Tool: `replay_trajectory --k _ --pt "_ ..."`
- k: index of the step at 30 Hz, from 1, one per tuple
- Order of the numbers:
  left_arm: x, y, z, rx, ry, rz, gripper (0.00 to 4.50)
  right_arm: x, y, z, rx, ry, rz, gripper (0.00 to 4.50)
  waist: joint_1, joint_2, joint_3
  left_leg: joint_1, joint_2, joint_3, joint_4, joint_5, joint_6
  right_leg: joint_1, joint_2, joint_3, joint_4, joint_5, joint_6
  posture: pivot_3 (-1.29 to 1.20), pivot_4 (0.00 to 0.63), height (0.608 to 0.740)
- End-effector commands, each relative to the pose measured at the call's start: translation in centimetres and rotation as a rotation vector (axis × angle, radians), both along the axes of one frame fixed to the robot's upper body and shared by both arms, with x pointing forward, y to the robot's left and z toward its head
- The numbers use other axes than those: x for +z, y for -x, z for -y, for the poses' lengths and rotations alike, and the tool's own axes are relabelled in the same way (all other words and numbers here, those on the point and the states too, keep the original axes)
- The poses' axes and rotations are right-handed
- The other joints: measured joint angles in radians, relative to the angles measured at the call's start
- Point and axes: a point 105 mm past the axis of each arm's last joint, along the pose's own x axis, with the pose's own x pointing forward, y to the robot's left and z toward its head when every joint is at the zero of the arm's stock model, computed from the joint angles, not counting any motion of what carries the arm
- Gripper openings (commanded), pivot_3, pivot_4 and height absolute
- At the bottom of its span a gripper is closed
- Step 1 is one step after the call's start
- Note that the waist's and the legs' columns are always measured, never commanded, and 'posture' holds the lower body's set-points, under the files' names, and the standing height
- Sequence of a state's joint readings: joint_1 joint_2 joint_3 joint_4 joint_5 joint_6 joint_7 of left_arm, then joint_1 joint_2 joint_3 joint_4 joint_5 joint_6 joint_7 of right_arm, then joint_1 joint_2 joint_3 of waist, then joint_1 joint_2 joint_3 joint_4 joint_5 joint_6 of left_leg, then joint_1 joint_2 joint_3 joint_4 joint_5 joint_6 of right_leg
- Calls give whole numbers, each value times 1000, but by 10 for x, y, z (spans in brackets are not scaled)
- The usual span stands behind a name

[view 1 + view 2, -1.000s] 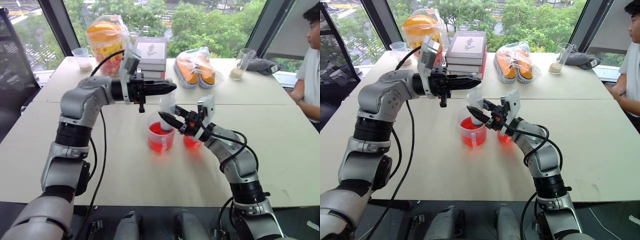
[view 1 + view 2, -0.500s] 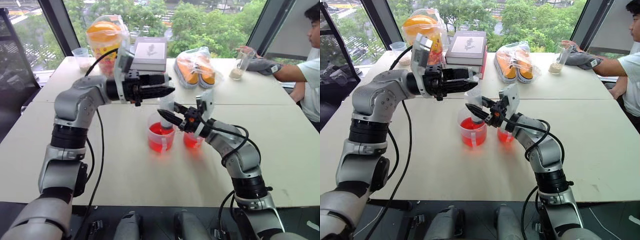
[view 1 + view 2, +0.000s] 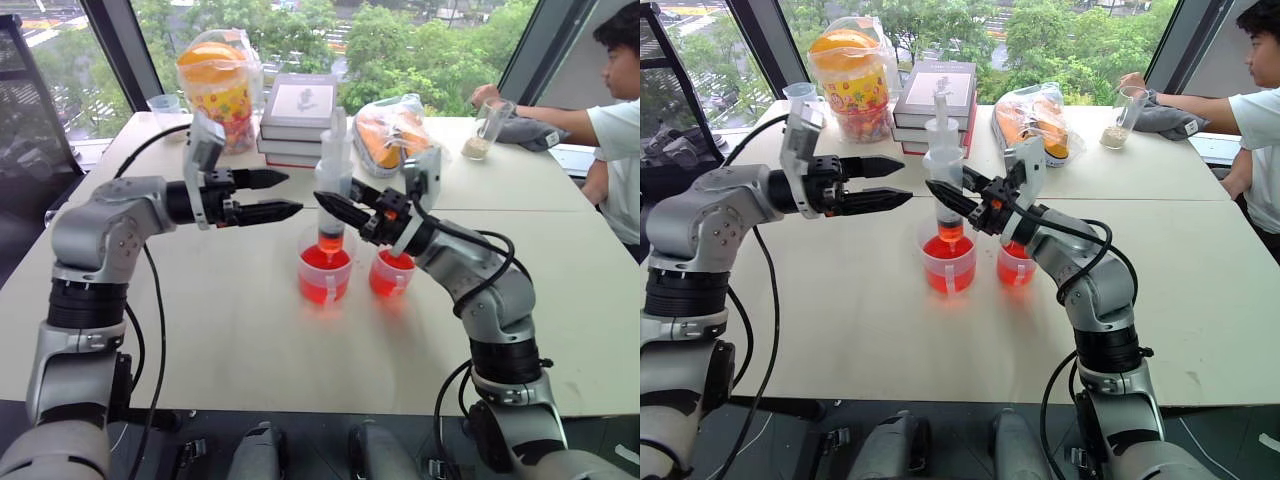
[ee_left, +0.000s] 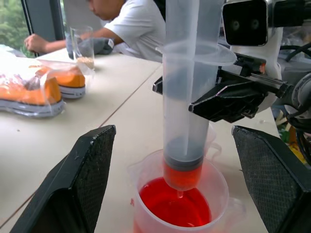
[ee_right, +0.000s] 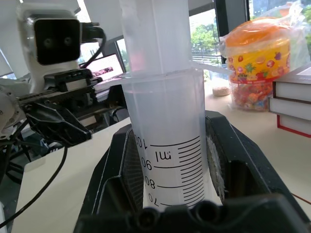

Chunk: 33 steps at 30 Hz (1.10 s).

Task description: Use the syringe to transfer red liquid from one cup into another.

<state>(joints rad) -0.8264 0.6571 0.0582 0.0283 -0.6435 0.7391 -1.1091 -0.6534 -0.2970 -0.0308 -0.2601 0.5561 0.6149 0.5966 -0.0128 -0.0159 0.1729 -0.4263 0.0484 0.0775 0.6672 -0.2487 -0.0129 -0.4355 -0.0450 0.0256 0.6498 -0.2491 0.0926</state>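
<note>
Since a second ago: left claw (image 3: 290,195) let go of the plunger top, drawn off to its own side, fingers now spread (pointing level toward the syringe (image 3: 333,185)). Right claw (image 3: 330,207) raised, pinching the syringe barrel upright, tip lifted just clear of the liquid inside the big cup (image 3: 323,272). Red liquid (image 3: 320,285) in that cup; more in the small cup (image 3: 391,273) under the right wrist. Beyond: books (image 3: 298,118).

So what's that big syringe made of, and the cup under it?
The syringe looks like cloudy clear plastic: you see through it, with black marks printed on. The cup underneath seems to be clear, smooth plastic too, since the red liquid shows through its wall.
</note>
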Motion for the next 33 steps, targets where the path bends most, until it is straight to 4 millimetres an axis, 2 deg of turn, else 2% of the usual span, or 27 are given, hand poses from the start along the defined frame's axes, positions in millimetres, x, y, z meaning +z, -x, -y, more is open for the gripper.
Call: replay_trajectory --k 1,3,5,7,10,15,18,27,33 --pt "12 4 3 -15 22 49 3941 49 13 24 -58 -40 153 1410 0 0 0 0 0 0 0 0 0 0 0 0 0 0 0 0 150 740" --pt "12 3 7 -28 23 55 3941 58 15 44 -122 -33 172 1410 2 0 0 0 0 0 0 0 0 0 0 0 0 0 0 0 150 740" --pt "12 3 9 -38 24 58 3941 59 17 58 -170 -13 174 1410 1 0 0 0 0 0 0 0 0 0 0 0 -1 0 0 0 150 740" --pt "12 2 12 -51 26 62 3941 54 18 70 -211 0 158 1410 0 0 0 0 0 0 -1 0 0 0 0 0 -1 0 0 0 150 740" --pt "13 1 18 -76 31 69 3941 35 17 82 -265 26 116 1410 -2 0 0 0 0 0 -1 0 0 0 1 0 -1 0 0 0 150 740" --pt "25 -3 35 -134 64 112 3941 6 13 82 -295 28 60 1410 -3 0 0 0 0 0 0 0 0 0 1 1 -1 0 0 0 150 740" --pt "38 -6 52 -181 122 125 3941 -3 12 77 -300 34 49 1410 -1 0 0 0 0 0 0 0 0 0 1 0 -1 0 0 0 150 740" --pt "67 -4 108 -364 168 189 3941 -13 14 70 -295 57 43 1410 1 -1 0 -1 0 0 0 0 0 0 2 0 -2 0 0 0 150 740" --pt "59 -5 130 -435 128 175 3941 -13 14 68 -298 58 44 1410 -4 -1 0 0 0 -1 -1 0 0 0 2 0 -3 0 0 0 150 740"
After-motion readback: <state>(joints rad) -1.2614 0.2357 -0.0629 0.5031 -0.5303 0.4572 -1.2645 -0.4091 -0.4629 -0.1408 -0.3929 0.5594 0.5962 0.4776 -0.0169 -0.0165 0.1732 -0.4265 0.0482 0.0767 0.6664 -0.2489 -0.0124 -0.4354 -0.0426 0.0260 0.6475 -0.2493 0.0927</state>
